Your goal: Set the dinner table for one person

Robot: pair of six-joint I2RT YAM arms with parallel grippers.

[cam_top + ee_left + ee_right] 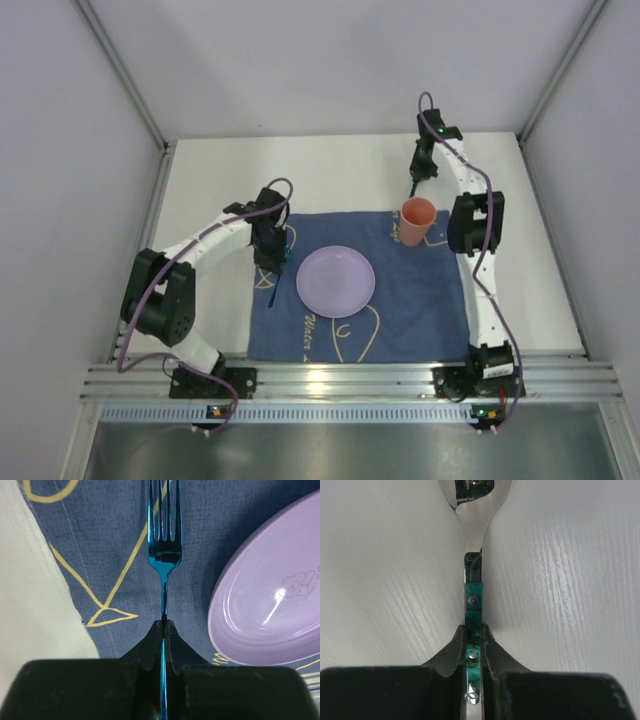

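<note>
Top view: high behind the bases, looking down over the whole worktop [330, 165]. Wrist views: close along left claw [164, 625] and right claw [474, 630]; top and left share the plate [270, 595].

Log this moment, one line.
left jaws: shut on fork, over mat | right jaws: shut on spoon, over table | plate, cup: on mat

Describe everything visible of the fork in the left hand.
The fork is slim and glossy metallic blue, apparently coated metal, with four straight tines, a short neck and a thin handle. The left hand is shut on the handle, pinching it from both sides, with the tines pointing away from the wrist camera. The fork sits over the dark blue mat, beside the purple plate and not touching it. Whether the tines rest on the mat cannot be told.
</note>
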